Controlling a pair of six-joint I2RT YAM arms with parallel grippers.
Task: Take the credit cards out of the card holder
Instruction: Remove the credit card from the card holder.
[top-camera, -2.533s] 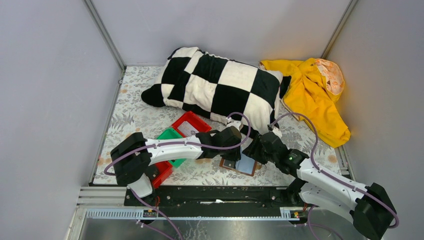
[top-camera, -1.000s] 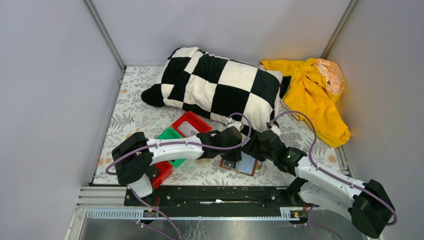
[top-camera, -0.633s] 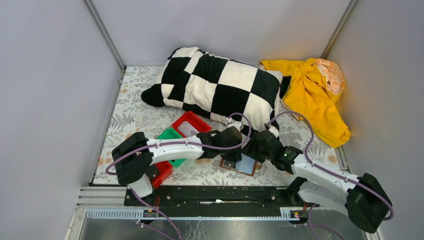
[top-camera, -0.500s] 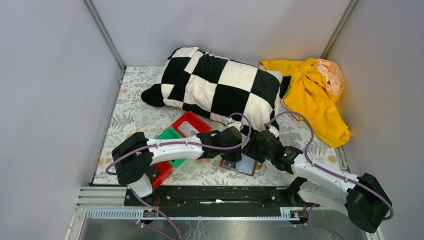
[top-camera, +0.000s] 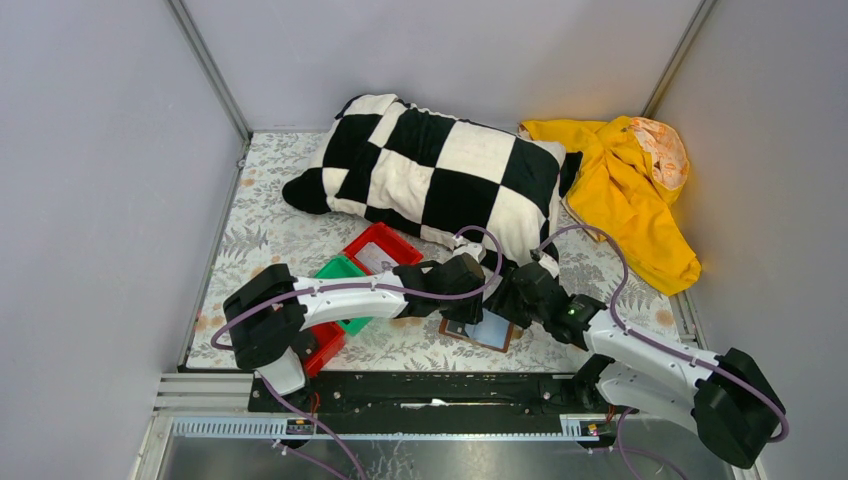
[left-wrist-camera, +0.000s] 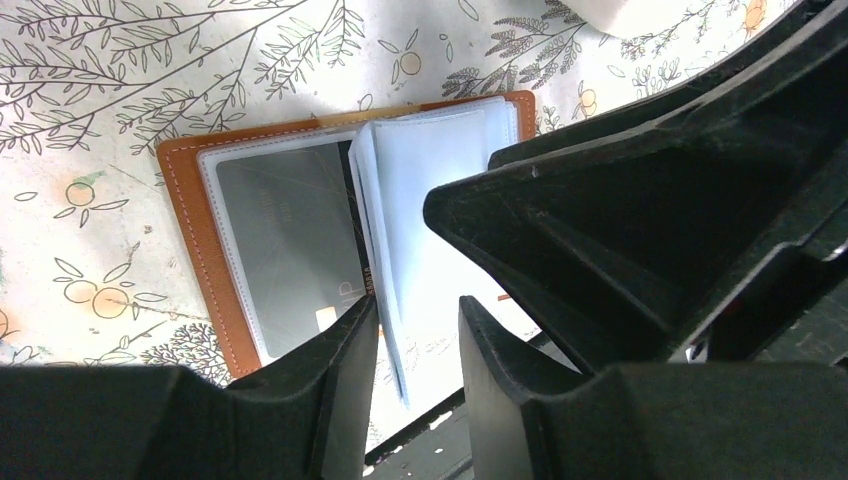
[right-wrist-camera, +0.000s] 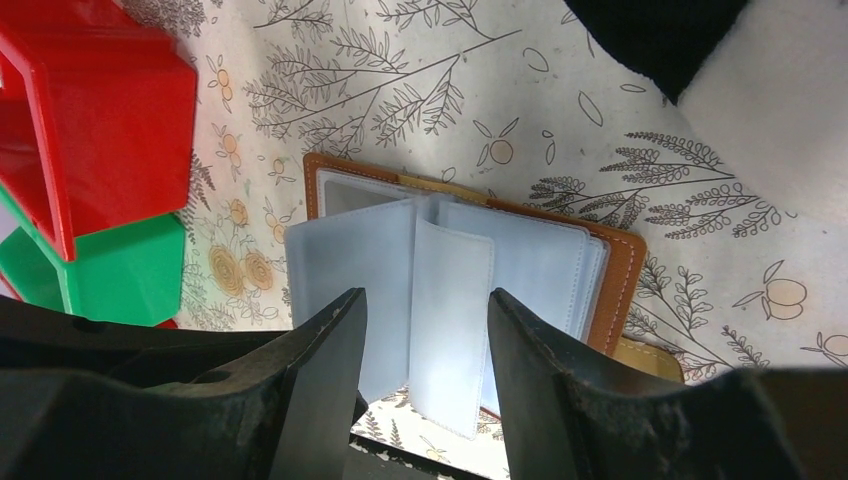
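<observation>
Jaws of the left gripper (left-wrist-camera: 417, 305) stand a little apart around the bottom edge of a raised clear sleeve (left-wrist-camera: 430, 190), not clamped on it. The right gripper (right-wrist-camera: 426, 300) is parted too, over a loose sleeve (right-wrist-camera: 450, 330), grasping nothing. Between both arms the card holder (right-wrist-camera: 530, 265) lies open on the floral cloth (top-camera: 260, 240), near the red bin (right-wrist-camera: 110, 110) and green bin (right-wrist-camera: 120, 270), just in front of the checked pillow (top-camera: 430, 170). One grey card (left-wrist-camera: 285, 240) sits in a pocket.

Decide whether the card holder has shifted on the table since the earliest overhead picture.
No. The card holder still lies open at the same spot, just below the checkered pillow's near corner.
</observation>
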